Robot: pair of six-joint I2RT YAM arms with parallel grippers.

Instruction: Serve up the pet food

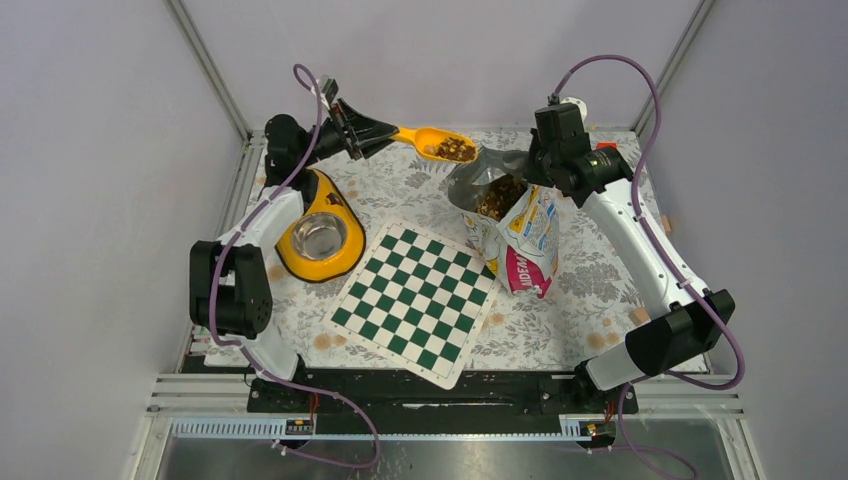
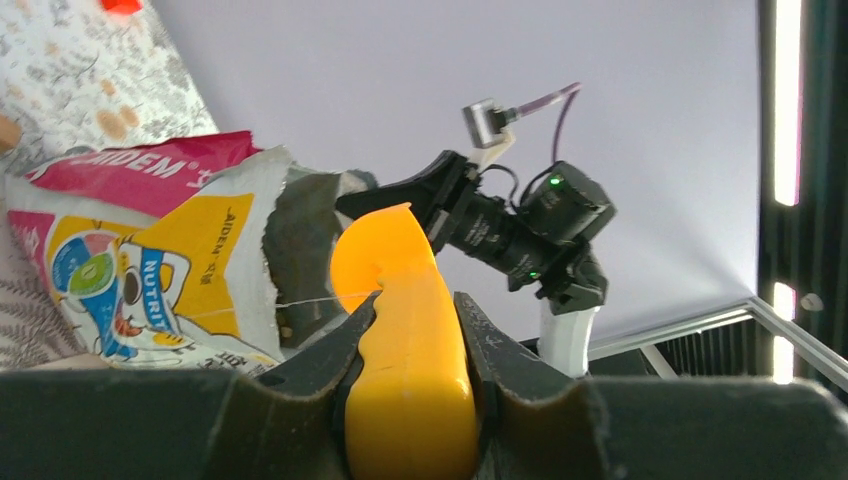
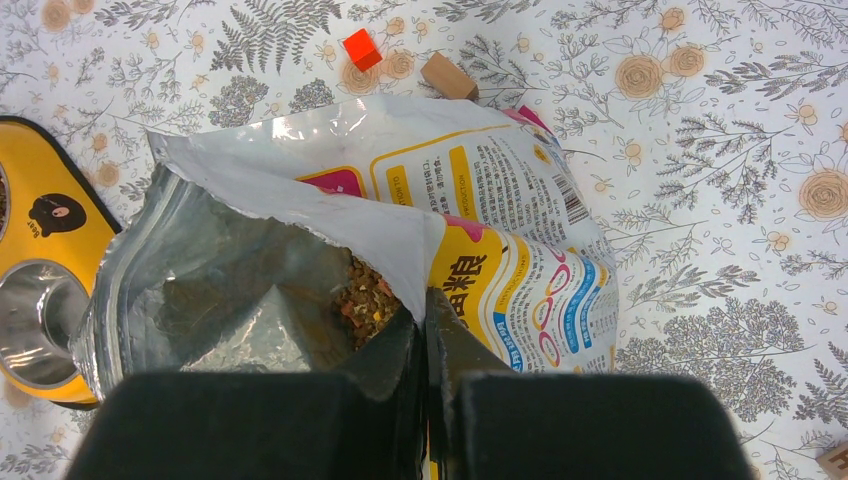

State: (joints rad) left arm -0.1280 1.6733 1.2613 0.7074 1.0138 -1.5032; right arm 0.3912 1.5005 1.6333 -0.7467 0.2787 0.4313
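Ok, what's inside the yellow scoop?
Brown kibble heaped in the bowl of the yellow scoop, which the left gripper holds by its handle. How deep the heap goes cannot be seen; the scoop's walls cover it.

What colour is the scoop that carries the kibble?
The scoop is yellow-orange; the top external view shows it best.

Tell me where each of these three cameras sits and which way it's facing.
Top external: above and behind the bases, looking down on the table; both arms show.
Left wrist: rides the left wrist, facing the bag and the right pincer; its left pincer clamps the scoop.
Right wrist: rides the right wrist, looking down into the bag at pet food; its shut right pincer pinches the rim.
Shared: all three show the bag.
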